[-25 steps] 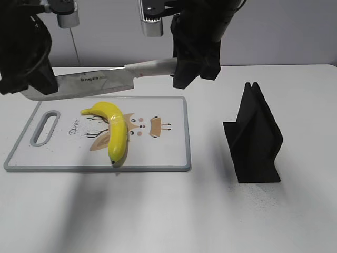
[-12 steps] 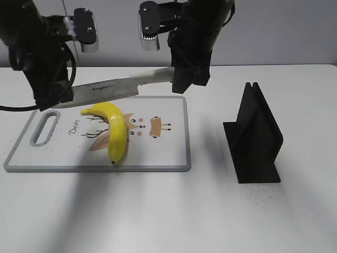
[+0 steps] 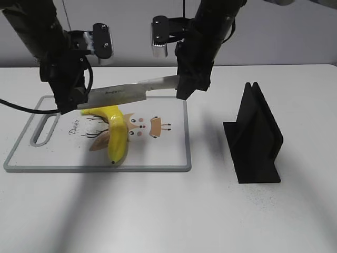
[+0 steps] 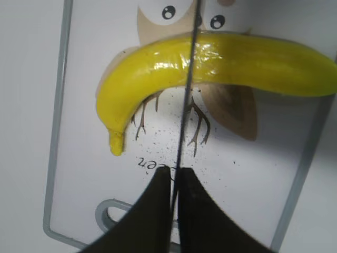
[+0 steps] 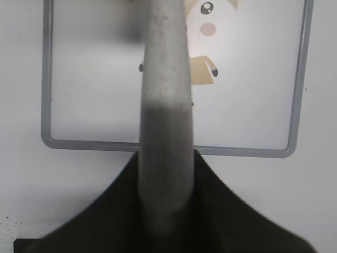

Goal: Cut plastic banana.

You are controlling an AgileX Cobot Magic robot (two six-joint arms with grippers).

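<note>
We count one plastic banana (image 3: 117, 132) on one cutting board (image 3: 168, 153), one knife (image 3: 129, 92) above it. Our right gripper (image 3: 189, 87) clamps the handle; our left gripper (image 4: 174, 182) pinches the blade tip.

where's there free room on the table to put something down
Bare tabletop runs along the front edge, below the cutting board, and between the board and the black stand. It is crowded at the back left, where both arms hold the knife over the plastic banana.
</note>
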